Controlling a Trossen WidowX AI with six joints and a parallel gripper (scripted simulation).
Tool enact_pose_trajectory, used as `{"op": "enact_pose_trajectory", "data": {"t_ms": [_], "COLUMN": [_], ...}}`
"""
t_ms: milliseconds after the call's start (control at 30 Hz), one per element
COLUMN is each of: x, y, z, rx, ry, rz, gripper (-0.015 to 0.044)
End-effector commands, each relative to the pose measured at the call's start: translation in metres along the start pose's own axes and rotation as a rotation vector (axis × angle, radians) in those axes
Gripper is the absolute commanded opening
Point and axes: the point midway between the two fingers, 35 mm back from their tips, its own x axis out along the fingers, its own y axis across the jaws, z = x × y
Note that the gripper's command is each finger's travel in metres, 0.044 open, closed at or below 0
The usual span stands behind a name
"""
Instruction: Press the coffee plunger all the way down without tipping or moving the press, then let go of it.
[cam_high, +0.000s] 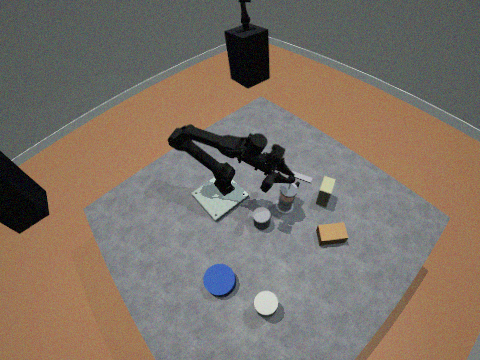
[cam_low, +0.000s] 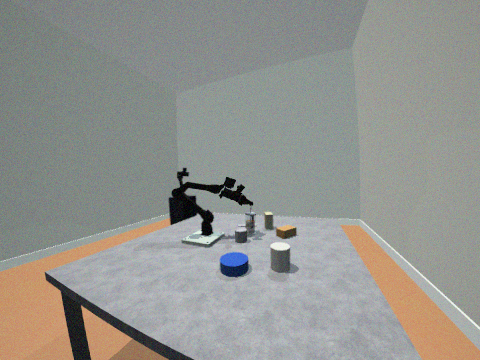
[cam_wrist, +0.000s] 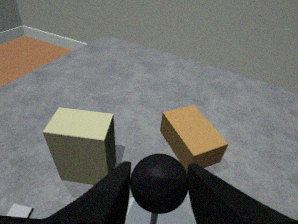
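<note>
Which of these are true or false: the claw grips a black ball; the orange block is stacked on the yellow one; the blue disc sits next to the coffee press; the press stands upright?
1. The gripper is shut on the black knob. True.
2. The orange block lies on the yellow block. False: they sit apart on the table.
3. The blue disc is beside the coffee press. False: it lies far off, near the white cylinder.
4. The coffee press stands upright. True.

The grey table (cam_high: 150, 235) carries the arm's base plate (cam_high: 220, 199), coffee press (cam_high: 287, 198), grey cylinder (cam_high: 261, 217), blue disc (cam_high: 219, 279), white cylinder (cam_high: 266, 303), and yellow (cam_high: 326, 190) and orange (cam_high: 332, 232) blocks.
</note>
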Motion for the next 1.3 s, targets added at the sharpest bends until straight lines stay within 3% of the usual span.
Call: {"op": "enact_pose_trajectory", "data": {"t_ms": [0,1267], "x": [0.012,0.022], "y": [0.000,0.001], "z": [-0.032,-0.029], "rx": [0.004,0.004], "ry": [0.084,0.084], "rz": [-0.004,-0.004], "gripper": [0.0121,0.0121]}}
